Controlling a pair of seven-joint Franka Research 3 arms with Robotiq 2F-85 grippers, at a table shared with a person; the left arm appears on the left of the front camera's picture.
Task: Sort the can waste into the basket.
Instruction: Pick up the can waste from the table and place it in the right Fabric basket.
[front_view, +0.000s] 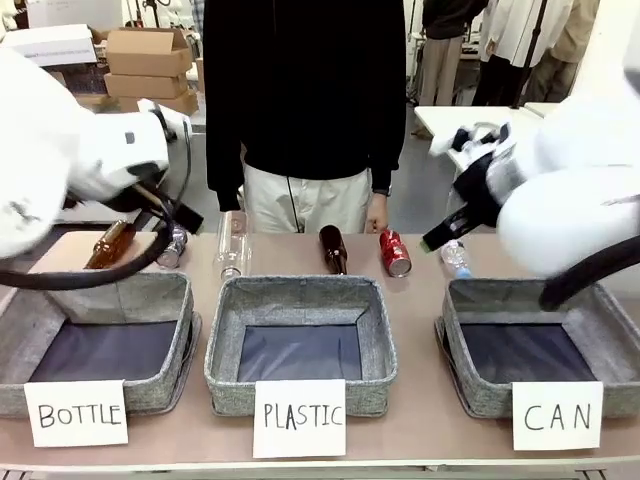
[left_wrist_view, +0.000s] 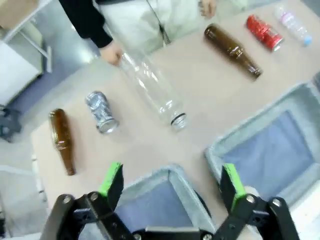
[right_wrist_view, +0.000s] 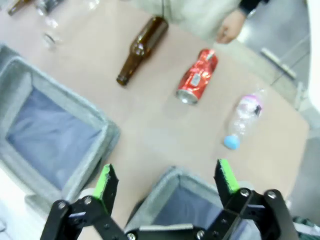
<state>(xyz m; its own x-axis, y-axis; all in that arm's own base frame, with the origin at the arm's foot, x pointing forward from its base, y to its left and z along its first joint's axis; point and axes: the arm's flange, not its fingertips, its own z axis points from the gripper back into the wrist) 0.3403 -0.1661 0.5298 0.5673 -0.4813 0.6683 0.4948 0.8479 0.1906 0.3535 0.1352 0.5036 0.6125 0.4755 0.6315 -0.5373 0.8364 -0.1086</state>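
The CAN basket (front_view: 455, 345) sits nearest, with the right gripper (right_wrist_view: 165, 177) spread wide and empty above its far rim. Beyond that rim and off to its left lies the red can (front_view: 394, 252). Well left of the basket, the left gripper (left_wrist_view: 170, 175) hangs wide and empty, and the crushed silvery can (front_view: 173, 246) lies farther back.

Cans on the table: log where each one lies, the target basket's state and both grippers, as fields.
red can: dented, lying outside the baskets, near a person's hand
silver can: crushed, lying between a brown bottle and a clear bottle
CAN basket: no can visible inside
left gripper: jaws open, empty
right gripper: jaws open, empty
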